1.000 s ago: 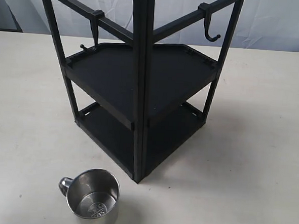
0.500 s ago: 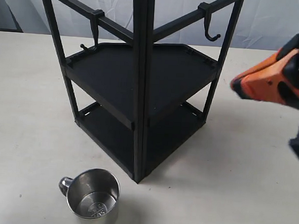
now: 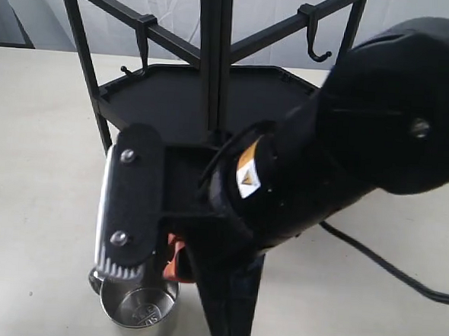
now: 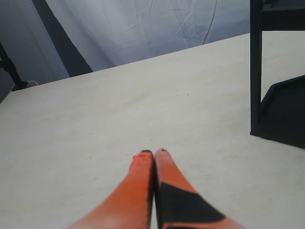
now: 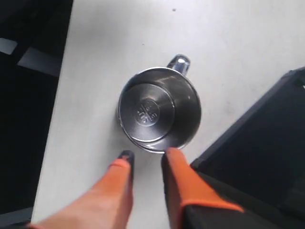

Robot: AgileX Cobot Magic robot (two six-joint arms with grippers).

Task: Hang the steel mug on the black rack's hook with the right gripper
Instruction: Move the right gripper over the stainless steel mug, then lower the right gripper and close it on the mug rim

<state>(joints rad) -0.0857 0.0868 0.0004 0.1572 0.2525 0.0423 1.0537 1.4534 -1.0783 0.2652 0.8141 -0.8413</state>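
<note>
The steel mug (image 3: 138, 306) stands upright on the table in front of the black rack (image 3: 213, 99), its handle (image 5: 178, 63) pointing away from my fingers. My right gripper (image 3: 146, 270) hovers just above the mug and hides its upper part in the exterior view. Seen from the right wrist, the right gripper (image 5: 148, 155) is open with nothing between the fingers, one fingertip (image 5: 172, 155) near the mug's (image 5: 159, 110) rim. The hook (image 3: 317, 52) hangs empty from the rack's top bar at the right. My left gripper (image 4: 153, 152) is shut and empty over bare table.
A second hook (image 3: 144, 49) hangs on the rack's left top bar. The right arm's cable (image 3: 386, 265) trails over the table at the right. A rack post (image 4: 256, 71) and tray edge stand near the left gripper. White cloth backs the table.
The right arm has swung in from the right edge to hover over the mug, now covering much of the rack. The mug has not moved.
</note>
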